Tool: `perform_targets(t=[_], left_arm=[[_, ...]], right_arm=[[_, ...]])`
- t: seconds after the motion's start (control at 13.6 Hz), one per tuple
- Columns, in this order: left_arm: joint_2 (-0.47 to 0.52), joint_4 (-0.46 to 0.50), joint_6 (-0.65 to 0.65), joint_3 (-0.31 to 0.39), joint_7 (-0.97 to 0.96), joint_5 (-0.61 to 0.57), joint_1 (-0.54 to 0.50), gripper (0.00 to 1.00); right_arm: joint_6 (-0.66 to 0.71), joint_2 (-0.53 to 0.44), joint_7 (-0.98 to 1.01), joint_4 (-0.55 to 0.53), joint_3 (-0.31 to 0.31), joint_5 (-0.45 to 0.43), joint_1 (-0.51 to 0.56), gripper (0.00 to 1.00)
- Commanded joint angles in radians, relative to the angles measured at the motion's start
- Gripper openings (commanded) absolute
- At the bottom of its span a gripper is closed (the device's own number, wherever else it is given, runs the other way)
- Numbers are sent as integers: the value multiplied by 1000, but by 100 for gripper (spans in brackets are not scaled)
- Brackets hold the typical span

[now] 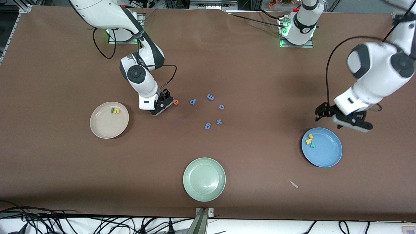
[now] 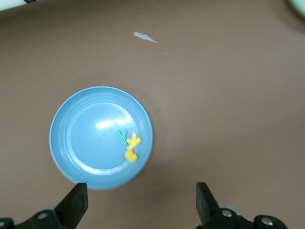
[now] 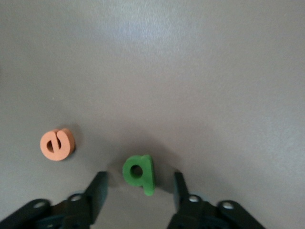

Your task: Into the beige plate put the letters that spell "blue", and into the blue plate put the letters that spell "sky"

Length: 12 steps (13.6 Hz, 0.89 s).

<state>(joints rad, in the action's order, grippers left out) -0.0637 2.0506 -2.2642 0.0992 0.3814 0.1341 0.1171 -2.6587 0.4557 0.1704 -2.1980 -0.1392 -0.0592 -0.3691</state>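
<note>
My right gripper (image 3: pixel 139 179) is low at the table, open, its fingers on either side of the green "b" (image 3: pixel 139 173) with a gap on each side. The orange "e" (image 3: pixel 57 144) lies just beside it (image 1: pixel 175 102). In the front view the right gripper (image 1: pixel 164 104) hides the "b". The beige plate (image 1: pixel 109 130) holds the green "l" (image 1: pixel 112 110) and yellow "u" (image 1: pixel 116 111). The blue plate (image 1: pixel 325 152) holds the yellow "s" (image 2: pixel 130 155), yellow "k" (image 2: pixel 135 141) and teal "y" (image 2: pixel 122 136). My left gripper (image 2: pixel 140 187) hangs wide open and empty over that plate's edge.
A pale green plate (image 1: pixel 204 179) sits near the table's front edge. Several blue letters lie mid-table: "p" (image 1: pixel 192 102), "m" (image 1: pixel 210 97), "o" (image 1: pixel 221 107), "x" (image 1: pixel 219 122), "g" (image 1: pixel 207 126). A small pale scrap (image 1: pixel 293 184) lies nearer the front camera than the blue plate.
</note>
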Motion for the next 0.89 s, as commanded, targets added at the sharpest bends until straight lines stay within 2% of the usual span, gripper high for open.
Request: perform_targets(t=[0.0,0.22,0.44,0.52,0.66,0.74,0.81], left_arm=[[148,22,145,4,-53,-27,1,100],[206,-68,332,-4,-116,-77,3,100],[186,-245,599,-7,-253,-110,9,100],[185,-271,664,-12,-339,-110,16,100],[185,-320,768,-15,-451,-110,27,100],[180,-355,831,-15,-478,-110,32,100],[170,-390,886,-15,-499,-110,35,100]], right_arm=[[-9,21,14,29,-8,-16,9,59],[-10,24,15,30,-8,-17,6,55],[-26,34,20,30,-8,-17,3,46],[-26,34,27,30,-8,-17,3,40],[-26,34,66,32,-8,-16,7,19],[-21,32,84,44,-8,-16,12,13],[-15,23,93,47,-7,-14,12,13]])
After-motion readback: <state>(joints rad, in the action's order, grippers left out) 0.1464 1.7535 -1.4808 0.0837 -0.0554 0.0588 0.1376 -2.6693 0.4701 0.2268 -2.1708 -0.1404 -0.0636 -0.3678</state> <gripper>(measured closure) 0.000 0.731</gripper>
